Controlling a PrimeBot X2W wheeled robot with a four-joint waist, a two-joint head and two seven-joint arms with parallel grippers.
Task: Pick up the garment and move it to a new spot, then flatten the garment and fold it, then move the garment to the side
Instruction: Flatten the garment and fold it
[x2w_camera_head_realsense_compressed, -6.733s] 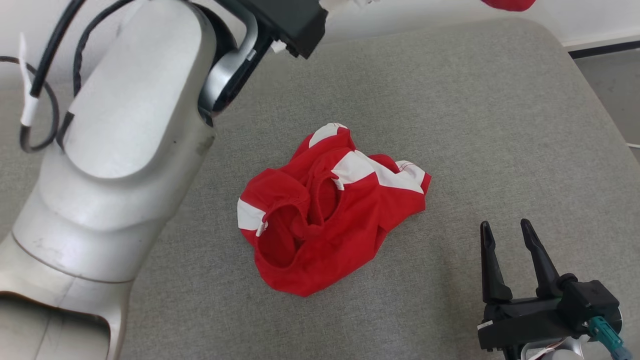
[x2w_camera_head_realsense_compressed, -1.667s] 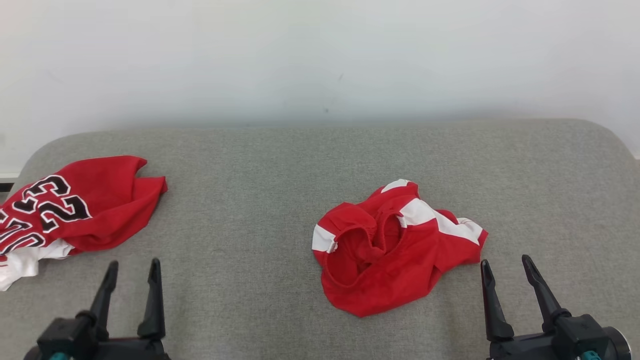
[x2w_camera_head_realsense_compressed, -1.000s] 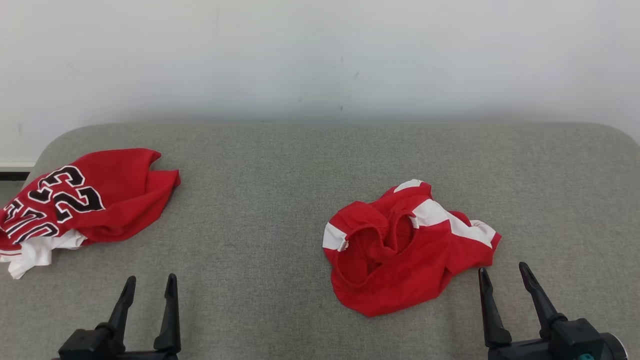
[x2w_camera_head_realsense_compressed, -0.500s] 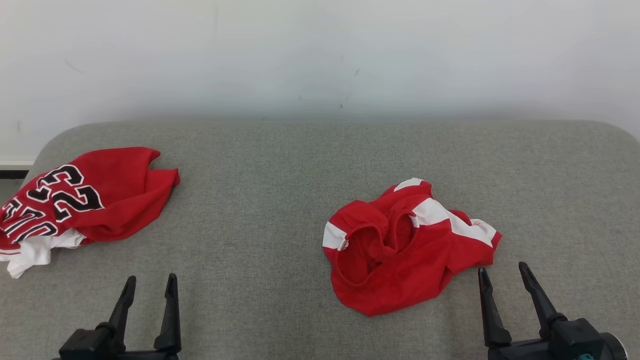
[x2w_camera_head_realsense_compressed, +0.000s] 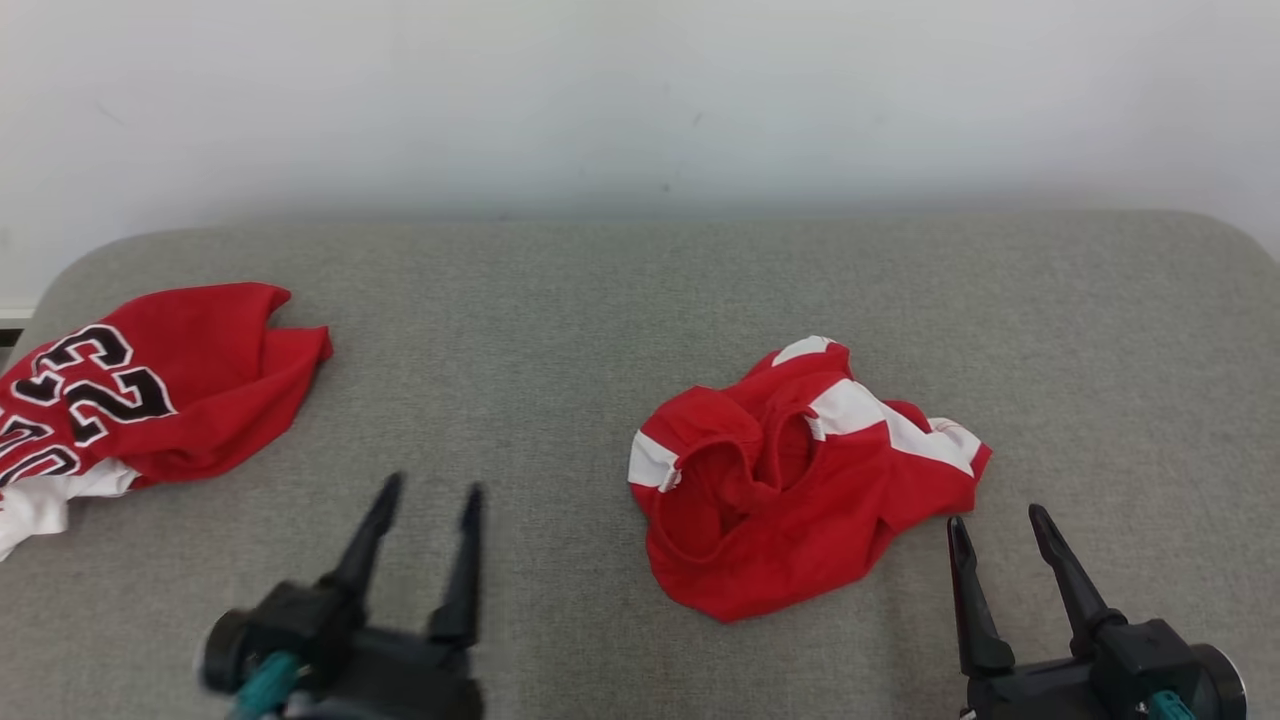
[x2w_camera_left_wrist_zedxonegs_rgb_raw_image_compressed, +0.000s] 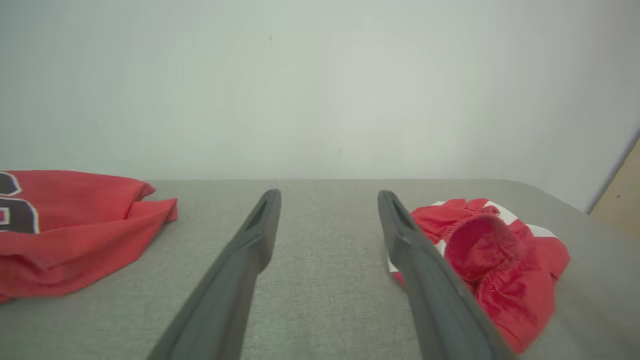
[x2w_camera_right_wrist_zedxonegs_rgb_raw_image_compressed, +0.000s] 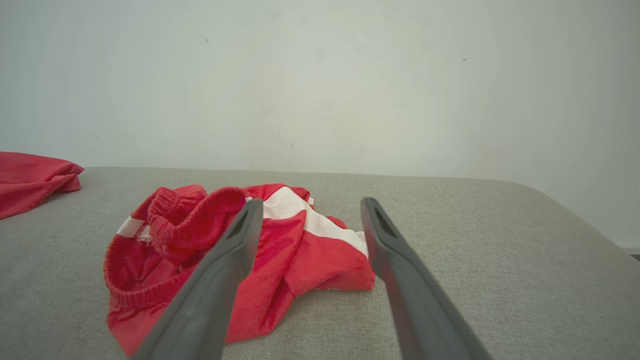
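Note:
The garment (x2w_camera_head_realsense_compressed: 800, 480) is a crumpled pair of red shorts with white stripes, lying right of centre on the grey cushion (x2w_camera_head_realsense_compressed: 560, 330). In the left wrist view the garment (x2w_camera_left_wrist_zedxonegs_rgb_raw_image_compressed: 500, 260) is right of the fingers; in the right wrist view the garment (x2w_camera_right_wrist_zedxonegs_rgb_raw_image_compressed: 240, 250) lies just ahead and left. My left gripper (x2w_camera_head_realsense_compressed: 432, 488) hovers open to its left, with nothing between the fingers. My right gripper (x2w_camera_head_realsense_compressed: 995, 520) stands open just below the garment's right corner, not touching it.
A second red garment (x2w_camera_head_realsense_compressed: 130, 390), a jersey with black-and-white numbers, lies at the cushion's left end, also seen as the jersey (x2w_camera_left_wrist_zedxonegs_rgb_raw_image_compressed: 70, 225) in the left wrist view. A pale wall (x2w_camera_head_realsense_compressed: 640, 100) rises behind the cushion. Bare cushion lies between the two garments.
My left gripper has come down and moved sideways. The right gripper holds its place. The head view has shifted slightly. Neither garment has moved.

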